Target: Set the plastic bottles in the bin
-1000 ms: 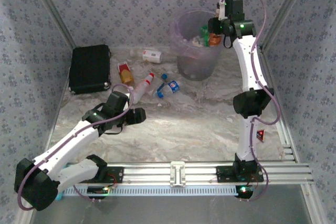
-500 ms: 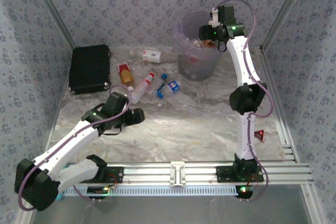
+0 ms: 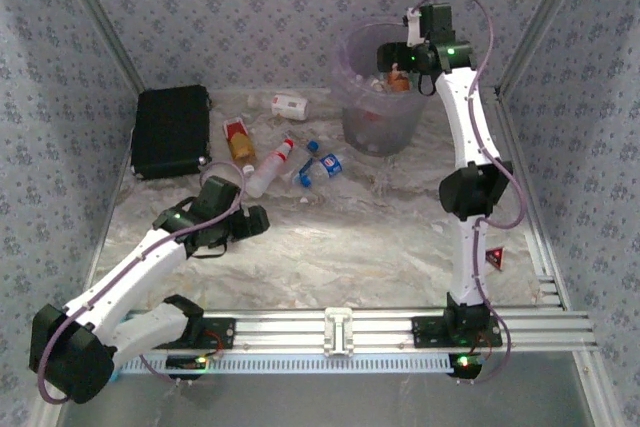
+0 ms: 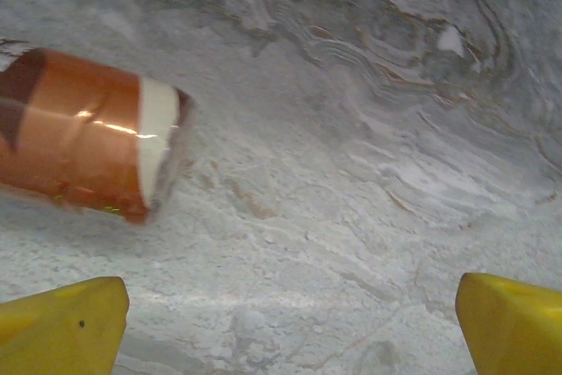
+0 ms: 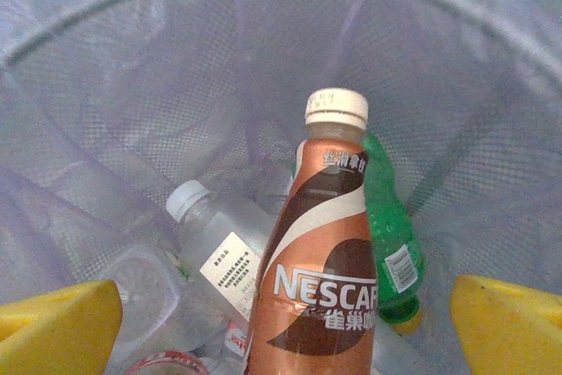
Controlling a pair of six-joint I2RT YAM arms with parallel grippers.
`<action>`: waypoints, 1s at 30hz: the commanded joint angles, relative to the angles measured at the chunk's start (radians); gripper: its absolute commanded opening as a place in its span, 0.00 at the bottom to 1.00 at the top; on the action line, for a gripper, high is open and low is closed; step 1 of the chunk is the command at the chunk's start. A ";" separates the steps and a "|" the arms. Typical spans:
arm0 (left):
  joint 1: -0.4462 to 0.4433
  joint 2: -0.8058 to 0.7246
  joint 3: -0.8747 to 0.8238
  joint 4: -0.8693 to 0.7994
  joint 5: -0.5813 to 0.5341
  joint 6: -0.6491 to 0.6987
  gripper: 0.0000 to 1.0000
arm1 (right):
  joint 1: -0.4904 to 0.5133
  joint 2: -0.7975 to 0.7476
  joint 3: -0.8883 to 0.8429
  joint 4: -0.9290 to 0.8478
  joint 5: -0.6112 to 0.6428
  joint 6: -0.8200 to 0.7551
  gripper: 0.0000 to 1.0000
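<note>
1. Right claw: yellow fingertips spread wide, at the lower left and lower right corners of the wrist view, touching nothing. It hangs over the translucent pale purple round plastic bin, upper centre-right of the top view.
2. Copper-brown plastic bottle with cream cap: upright at mid-frame between those fingertips, clear of both, within the bin's rim outline.
3. In the bin: green plastic bottle behind it, clear white-capped bottle to its left.
4. Left claw: fingertips apart, nothing between them, low over the marbled grey counter. A second copper-brown bottle lies on its side at frame left, apart from the fingertips.
5. Top view, counter left of the bin: white bottle, orange-filled bottle, clear red-capped bottle, clear blue-labelled bottle. Black rectangular case is at far left.
</note>
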 commanded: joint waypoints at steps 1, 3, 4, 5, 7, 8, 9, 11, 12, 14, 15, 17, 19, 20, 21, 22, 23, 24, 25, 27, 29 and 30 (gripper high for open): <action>0.032 -0.001 0.018 -0.063 -0.062 -0.069 0.96 | 0.015 -0.132 0.038 -0.013 0.001 -0.031 0.98; 0.050 0.012 0.024 -0.077 -0.097 -0.118 0.95 | 0.022 -0.176 0.025 -0.013 -0.007 -0.020 0.98; 0.059 0.020 0.028 -0.083 -0.118 -0.155 0.96 | 0.024 -0.203 0.006 -0.009 -0.027 -0.011 0.98; 0.066 0.027 0.030 -0.083 -0.134 -0.190 0.96 | 0.027 -0.229 -0.018 -0.003 -0.043 -0.004 0.98; 0.076 0.041 0.037 -0.079 -0.156 -0.283 0.97 | 0.046 -0.300 -0.103 0.021 -0.068 0.001 0.98; 0.076 0.048 0.043 -0.074 -0.164 -0.321 0.97 | 0.055 -0.332 -0.147 0.032 -0.072 -0.001 0.98; 0.076 0.056 0.049 -0.073 -0.169 -0.367 0.97 | 0.066 -0.369 -0.199 0.044 -0.075 -0.006 0.98; 0.078 0.072 0.050 -0.067 -0.181 -0.463 0.97 | 0.082 -0.426 -0.292 0.048 -0.094 -0.009 0.98; 0.079 0.079 0.041 -0.057 -0.185 -0.520 0.97 | 0.090 -0.458 -0.342 0.049 -0.103 -0.010 0.98; 0.090 0.087 0.005 -0.019 -0.182 -0.613 0.97 | 0.106 -0.524 -0.452 0.067 -0.117 -0.005 0.97; 0.099 0.092 -0.016 0.007 -0.174 -0.649 0.97 | 0.112 -0.568 -0.522 0.094 -0.119 0.014 0.97; 0.110 0.104 -0.048 0.074 -0.162 -0.701 0.95 | 0.120 -0.643 -0.630 0.143 -0.152 0.046 0.96; 0.114 0.131 -0.061 0.092 -0.166 -0.742 0.95 | 0.134 -0.699 -0.695 0.157 -0.154 0.059 0.96; 0.119 0.143 -0.065 0.098 -0.169 -0.757 0.94 | 0.140 -0.727 -0.726 0.166 -0.151 0.062 0.96; 0.123 0.156 -0.069 0.106 -0.172 -0.766 0.94 | 0.143 -0.747 -0.748 0.170 -0.148 0.064 0.96; 0.128 0.167 -0.077 0.124 -0.172 -0.776 0.94 | 0.148 -0.766 -0.767 0.167 -0.142 0.064 0.96; 0.133 0.178 -0.086 0.142 -0.173 -0.791 0.94 | 0.150 -0.781 -0.782 0.162 -0.137 0.063 0.95; 0.136 0.185 -0.092 0.159 -0.174 -0.802 0.94 | 0.150 -0.790 -0.795 0.158 -0.134 0.061 0.95; 0.136 0.191 -0.101 0.179 -0.178 -0.809 0.94 | 0.150 -0.802 -0.809 0.153 -0.132 0.061 0.95; 0.137 0.205 -0.110 0.191 -0.194 -0.827 0.94 | 0.150 -0.819 -0.837 0.149 -0.131 0.062 0.95; 0.140 0.216 -0.123 0.204 -0.200 -0.840 0.94 | 0.150 -0.835 -0.870 0.147 -0.129 0.065 0.95; 0.142 0.221 -0.131 0.215 -0.199 -0.845 0.93 | 0.150 -0.841 -0.883 0.147 -0.129 0.066 0.95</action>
